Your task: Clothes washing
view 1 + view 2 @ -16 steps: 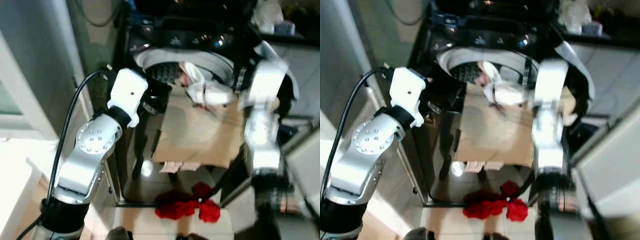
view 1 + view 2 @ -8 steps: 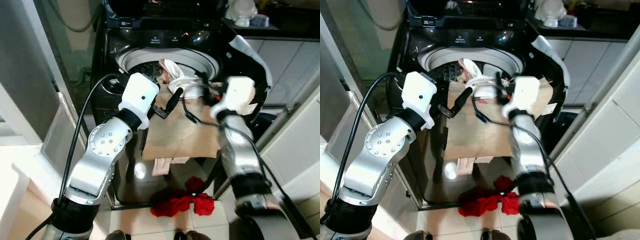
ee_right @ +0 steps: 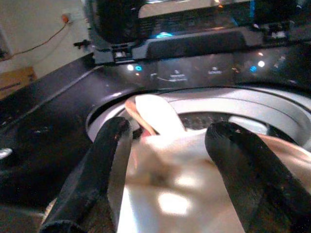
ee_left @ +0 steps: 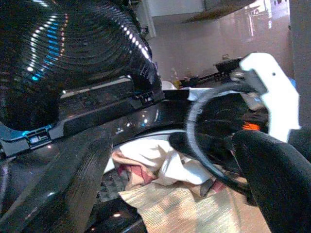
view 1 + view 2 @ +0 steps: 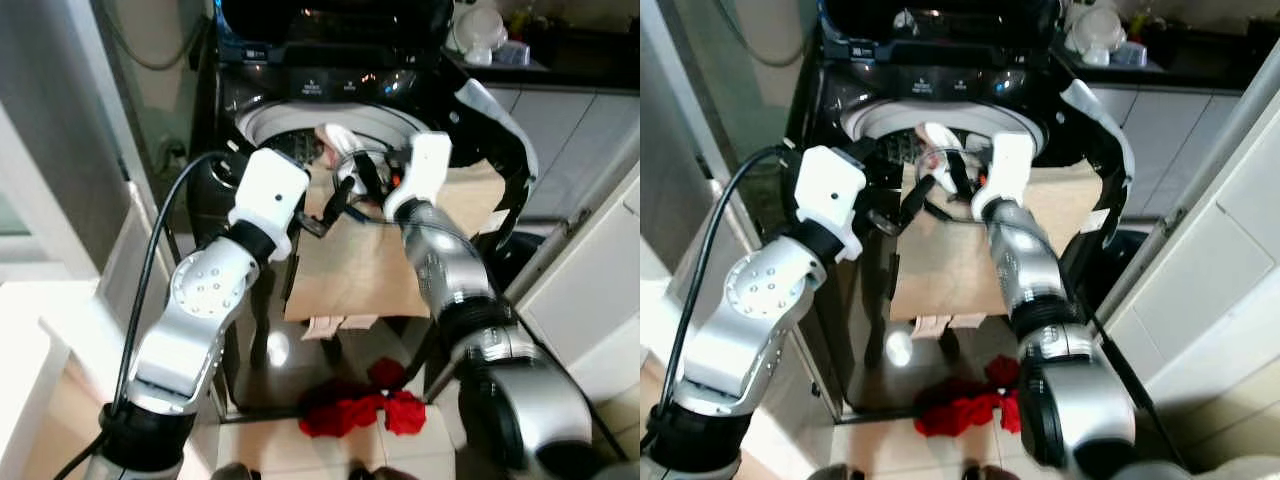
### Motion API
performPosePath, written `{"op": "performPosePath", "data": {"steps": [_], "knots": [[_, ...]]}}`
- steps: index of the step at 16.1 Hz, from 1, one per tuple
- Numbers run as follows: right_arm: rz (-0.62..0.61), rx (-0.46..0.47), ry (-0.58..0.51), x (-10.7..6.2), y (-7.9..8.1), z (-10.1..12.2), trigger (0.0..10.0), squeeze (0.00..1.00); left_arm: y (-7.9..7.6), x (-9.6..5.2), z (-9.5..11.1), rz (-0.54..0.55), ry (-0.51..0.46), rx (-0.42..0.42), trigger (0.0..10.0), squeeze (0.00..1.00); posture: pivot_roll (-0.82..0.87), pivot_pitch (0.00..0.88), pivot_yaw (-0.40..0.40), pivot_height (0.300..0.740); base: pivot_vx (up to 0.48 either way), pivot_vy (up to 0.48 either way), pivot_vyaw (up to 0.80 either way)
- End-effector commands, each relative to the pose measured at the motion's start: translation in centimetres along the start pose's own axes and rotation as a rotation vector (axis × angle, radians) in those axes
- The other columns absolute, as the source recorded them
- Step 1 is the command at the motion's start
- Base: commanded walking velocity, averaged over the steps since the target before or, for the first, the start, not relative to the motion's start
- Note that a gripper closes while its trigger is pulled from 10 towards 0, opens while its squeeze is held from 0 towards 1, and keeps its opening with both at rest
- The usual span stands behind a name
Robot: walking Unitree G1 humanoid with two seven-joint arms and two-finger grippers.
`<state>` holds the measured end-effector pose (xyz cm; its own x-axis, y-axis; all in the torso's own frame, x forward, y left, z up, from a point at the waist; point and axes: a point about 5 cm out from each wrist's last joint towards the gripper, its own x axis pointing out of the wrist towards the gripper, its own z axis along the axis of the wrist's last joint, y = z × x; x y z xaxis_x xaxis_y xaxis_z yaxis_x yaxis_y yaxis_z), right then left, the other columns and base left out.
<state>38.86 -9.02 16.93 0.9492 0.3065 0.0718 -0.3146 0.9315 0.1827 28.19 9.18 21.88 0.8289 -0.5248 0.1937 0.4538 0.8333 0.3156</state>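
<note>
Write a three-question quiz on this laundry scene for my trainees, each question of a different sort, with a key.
1. True or false: the washing machine has its lid shut.
2. Which lies on the floor before the machine? A) red cloth B) blue towel C) green sock
3. Fill in: the right gripper has its fingers spread over a ____ garment at the drum's rim.

Key: 1 false; 2 A; 3 white. The left gripper waits beside the tan cardboard.

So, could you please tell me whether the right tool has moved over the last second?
Yes: the right tool has swung leftward, from the washer's right rim to over the drum opening.
</note>
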Motion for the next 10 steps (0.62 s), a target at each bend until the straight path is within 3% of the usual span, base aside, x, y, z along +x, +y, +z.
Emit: {"op": "performPosePath", "data": {"steps": [1,2,4,6,8,10], "knots": [[-0.025,-0.035,0.033,0.2,-0.8,0.0,10.0,0.0,0.0,0.1,0.4,0.003,-0.014,0.015,10.0,0.0,0.1,0.0,-0.07,0.74,0.0,0.0,0.0],[-0.027,-0.05,0.041,0.4,-0.9,0.2,10.0,0.0,0.0,0.1,0.4,0.003,-0.014,0.017,10.0,0.0,0.1,0.0,-0.071,0.74,0.0,0.0,0.0],[-0.065,-0.192,0.022,1.3,-1.4,1.9,10.0,0.0,0.1,0.1,0.5,0.004,-0.014,0.02,10.0,0.0,0.11,0.0,-0.072,0.74,0.0,0.0,0.0],[-0.07,-0.39,-0.123,2.3,-1.1,6.0,10.0,0.0,0.1,0.1,0.5,0.006,-0.016,0.025,10.0,0.0,0.12,0.0,-0.074,0.74,0.0,0.0,0.0],[-0.078,-0.43,-0.222,2.3,-1.1,8.1,10.0,0.0,0.1,0.1,0.6,0.01,-0.017,0.027,10.0,0.0,0.11,0.0,-0.079,0.74,0.0,0.0,0.0],[-0.084,-0.404,-0.287,2.0,-1.3,8.6,10.0,0.0,0.0,0.1,0.6,0.013,-0.017,0.026,10.0,0.0,0.1,0.0,-0.082,0.74,0.0,0.0,0.0]]}}
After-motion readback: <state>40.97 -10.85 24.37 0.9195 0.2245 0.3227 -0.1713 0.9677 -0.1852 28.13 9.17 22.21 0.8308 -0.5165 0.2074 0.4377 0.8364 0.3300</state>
